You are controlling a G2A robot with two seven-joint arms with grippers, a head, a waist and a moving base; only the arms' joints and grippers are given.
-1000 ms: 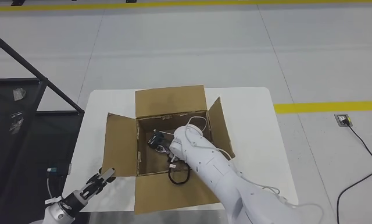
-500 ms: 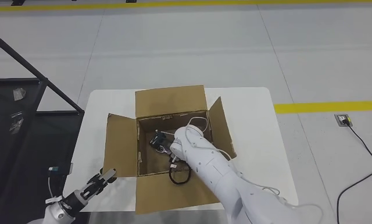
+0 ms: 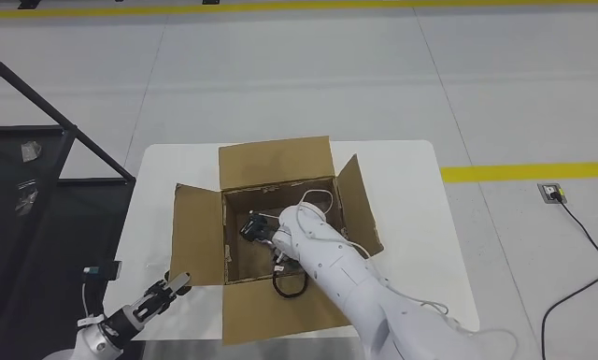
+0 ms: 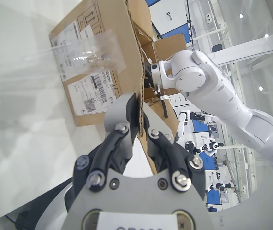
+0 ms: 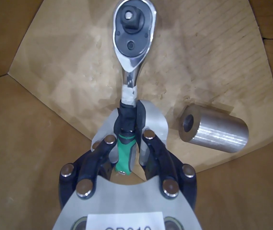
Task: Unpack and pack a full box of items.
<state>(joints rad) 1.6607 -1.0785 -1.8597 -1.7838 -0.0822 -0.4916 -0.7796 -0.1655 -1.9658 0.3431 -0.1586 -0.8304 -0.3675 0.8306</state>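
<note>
1. White table [image 3: 411, 173] carries the open cardboard box [image 3: 276, 164].
2. My left gripper [image 4: 137, 111] pinches the corner of its left flap [image 3: 196, 234].
3. My right gripper [image 5: 129, 118], inside the box, is clamped on the ratchet [image 5: 134, 37] handle.
4. A steel sleeve [image 5: 214, 130] lies beside it on the box floor.

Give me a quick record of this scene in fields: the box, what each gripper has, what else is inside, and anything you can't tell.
box: cardboard, open, flaps folded outward, standing on the white table
left gripper: shut on the edge of the side flap
right gripper: down inside the box, shut on the handle of the ratchet wrench
also inside: metal cylinder, lying on its side on the box floor, apart from the wrench
unclear: whether the wrench head touches the box floor
</note>
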